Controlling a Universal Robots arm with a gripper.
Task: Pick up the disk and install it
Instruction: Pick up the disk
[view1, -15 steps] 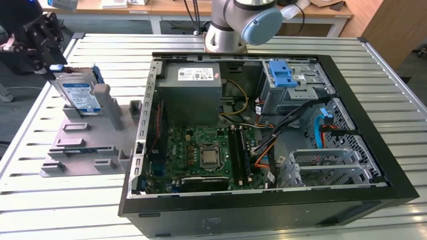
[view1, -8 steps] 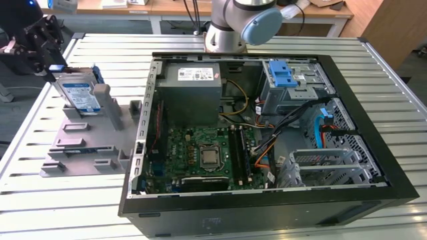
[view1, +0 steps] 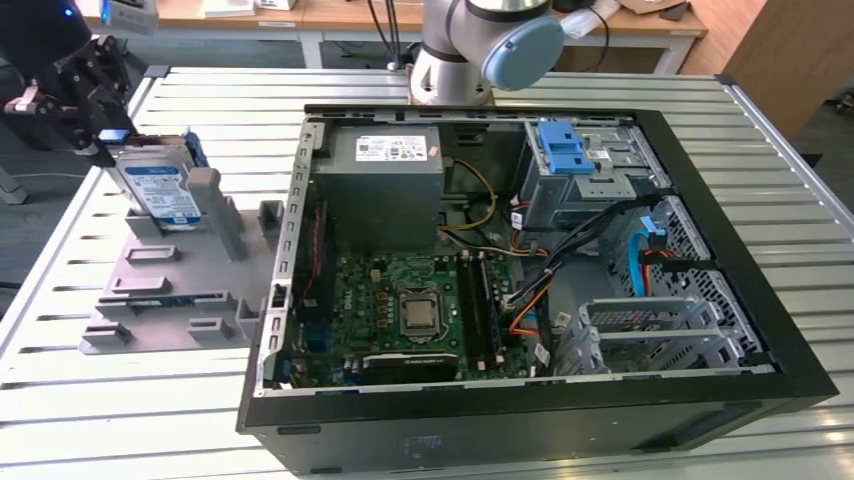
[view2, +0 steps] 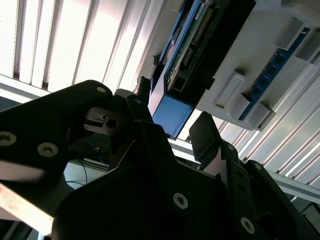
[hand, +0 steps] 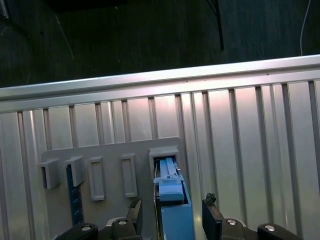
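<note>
The disk (view1: 158, 190), silver with a blue-and-white label in a blue carrier, stands on edge in a slot of the grey holder (view1: 160, 290) at the exterior view's left. My gripper (view1: 114, 135) is at the disk's upper far end. In both wrist views the disk's blue carrier end (hand: 172, 192) (view2: 170, 112) lies between the two black fingers. The gripper (hand: 172, 207) (view2: 172, 117) is open, with a gap showing beside the carrier on each side in the first wrist view.
An open computer case (view1: 467, 430) fills the middle of the slatted metal table. Inside are a grey power supply (view1: 387, 180), a motherboard (view1: 414, 310) and a metal drive cage with a blue latch (view1: 567, 150). The arm's base (view1: 461, 50) stands behind the case.
</note>
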